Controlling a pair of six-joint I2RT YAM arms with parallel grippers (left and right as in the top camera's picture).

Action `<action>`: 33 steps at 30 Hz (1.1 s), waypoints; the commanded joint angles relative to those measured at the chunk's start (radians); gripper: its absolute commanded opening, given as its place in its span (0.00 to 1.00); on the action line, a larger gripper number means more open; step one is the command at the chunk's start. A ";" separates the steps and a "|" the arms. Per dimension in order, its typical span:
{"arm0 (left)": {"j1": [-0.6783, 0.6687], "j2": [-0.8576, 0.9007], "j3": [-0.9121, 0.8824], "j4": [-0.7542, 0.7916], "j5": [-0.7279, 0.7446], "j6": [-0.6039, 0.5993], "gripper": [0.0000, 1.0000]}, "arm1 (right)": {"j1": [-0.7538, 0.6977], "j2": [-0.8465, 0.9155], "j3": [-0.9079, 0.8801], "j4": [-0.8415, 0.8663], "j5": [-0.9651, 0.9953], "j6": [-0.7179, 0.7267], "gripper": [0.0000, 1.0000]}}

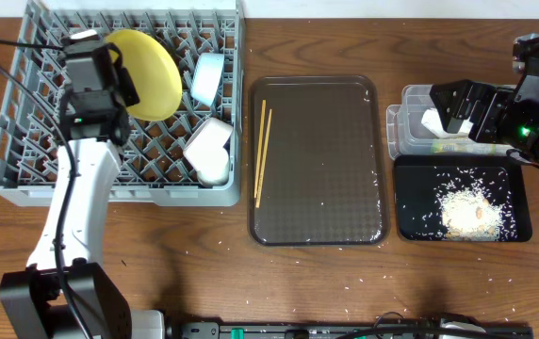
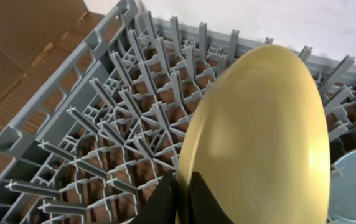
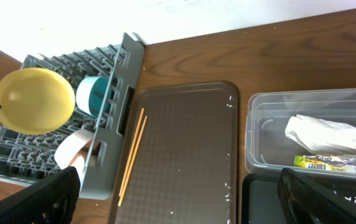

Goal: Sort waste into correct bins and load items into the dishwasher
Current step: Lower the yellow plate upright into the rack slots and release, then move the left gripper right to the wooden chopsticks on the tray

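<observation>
The left gripper is above the grey dish rack, near its back edge. Its 2 fingers are pinched on the upper rim of the yellow plate. The plate stands tilted on edge among the pegs, its face turned toward the rack's right half.

Toward the rack's right side, the light blue bowl sits on its side just beside the plate. The white bowl and small white cup lie together nearer the rack's front right corner.

Just right of the rack lies the dark brown serving tray. The 2 chopsticks lie side by side along the tray edge nearest the rack.

The right gripper hangs well apart from the rack, past the serving tray, over the clear tub. Its fingers are spread wide and hold nothing. Under it, in the tub, lie the crumpled napkin and the green-yellow wrapper.

The black tray touches the tub's front side and holds the rice scraps. More grains are scattered on the serving tray's right edge.
</observation>
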 commanded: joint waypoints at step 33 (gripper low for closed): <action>-0.125 -0.160 -0.020 -0.082 0.064 0.010 0.71 | -0.012 0.000 0.013 -0.002 -0.008 0.003 0.99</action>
